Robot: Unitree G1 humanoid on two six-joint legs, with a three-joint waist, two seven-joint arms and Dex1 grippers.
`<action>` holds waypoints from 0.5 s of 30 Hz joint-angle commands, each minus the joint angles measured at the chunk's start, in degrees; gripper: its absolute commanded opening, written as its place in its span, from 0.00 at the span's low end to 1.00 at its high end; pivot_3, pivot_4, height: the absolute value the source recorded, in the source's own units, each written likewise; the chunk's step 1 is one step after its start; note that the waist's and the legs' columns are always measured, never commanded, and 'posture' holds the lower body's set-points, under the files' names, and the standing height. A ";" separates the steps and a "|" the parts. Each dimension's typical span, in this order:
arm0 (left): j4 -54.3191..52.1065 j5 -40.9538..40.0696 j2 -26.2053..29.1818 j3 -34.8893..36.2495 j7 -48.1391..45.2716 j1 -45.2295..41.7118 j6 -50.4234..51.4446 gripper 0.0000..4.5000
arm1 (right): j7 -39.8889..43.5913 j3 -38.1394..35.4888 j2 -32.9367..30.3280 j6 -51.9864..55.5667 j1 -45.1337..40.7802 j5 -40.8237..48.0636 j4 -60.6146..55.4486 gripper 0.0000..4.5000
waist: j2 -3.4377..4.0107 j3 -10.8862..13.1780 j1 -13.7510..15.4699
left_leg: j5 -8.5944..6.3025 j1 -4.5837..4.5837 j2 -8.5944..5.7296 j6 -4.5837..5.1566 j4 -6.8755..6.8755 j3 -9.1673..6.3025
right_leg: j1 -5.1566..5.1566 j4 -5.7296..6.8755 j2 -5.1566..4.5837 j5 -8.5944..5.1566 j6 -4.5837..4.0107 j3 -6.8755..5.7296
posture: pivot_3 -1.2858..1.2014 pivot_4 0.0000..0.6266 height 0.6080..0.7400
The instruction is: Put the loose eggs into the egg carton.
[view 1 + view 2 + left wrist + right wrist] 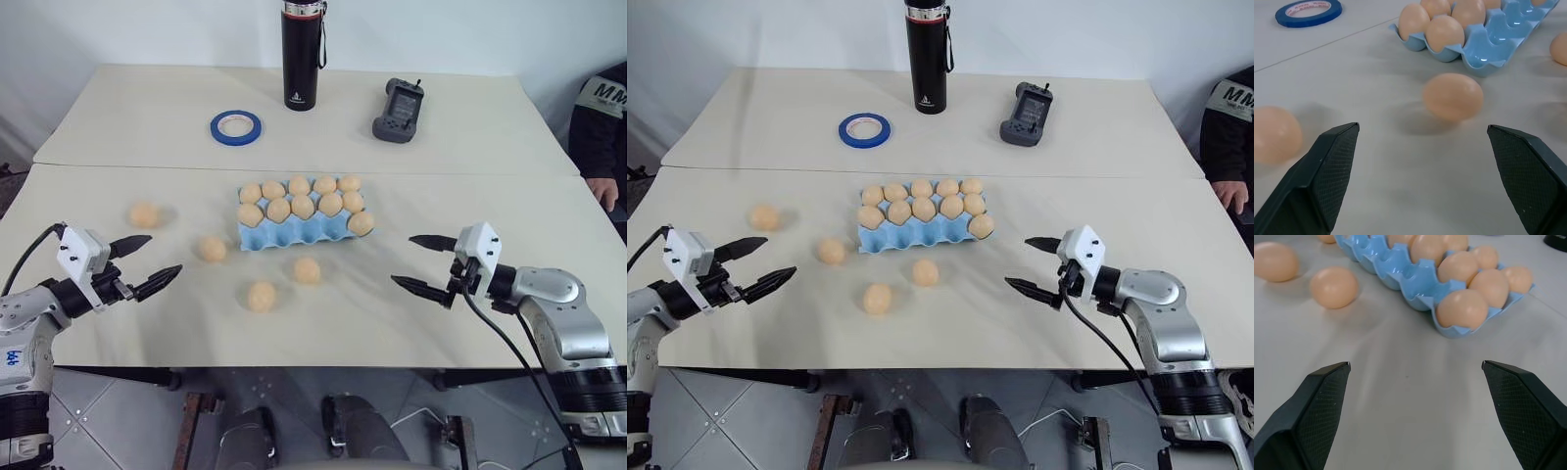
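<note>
Grippers: left gripper [143, 264] at the lower left of the left eye view and right gripper [422, 263] at the lower right both hover over the desk [118, 333] with fingers spread wide, released, grasping nothing.
Loose eggs, nearest: one egg [261, 296] lies low in the middle of the frame, another [307, 270] just up and right of it, both on the bare desk in front of the carton.
Loose eggs, left: one [213, 249] sits left of the carton's near corner; the last [144, 214] lies farther left, well apart from the others.
Egg carton: light blue egg carton [294, 235] rests at the centre of the frame, its near row of cells mostly bare.
Eggs in carton: eleven by count, filling the two far rows, plus one at the right end of the near row.
Far desk: blue tape ring [235, 126] lies up and left of the carton; black bottle [301, 59] stands upright at the top centre; dark handheld device [398, 110] lies to its right.
Right edge: a person's hand [602, 192] rests at the desk's rim.
</note>
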 commanded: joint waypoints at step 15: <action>-2.75 -0.69 -0.09 0.73 2.97 -1.21 1.29 0.99 | -0.84 -1.72 -1.01 -0.99 -1.51 0.24 0.09 1.00 | 0.00 0.00 0.01 | 0.00 0.00 0.01 0.01 0.16 -0.02 | 0.03 0.11 0.00 0.00 0.00 -0.01 | 0.52 0.24 1.00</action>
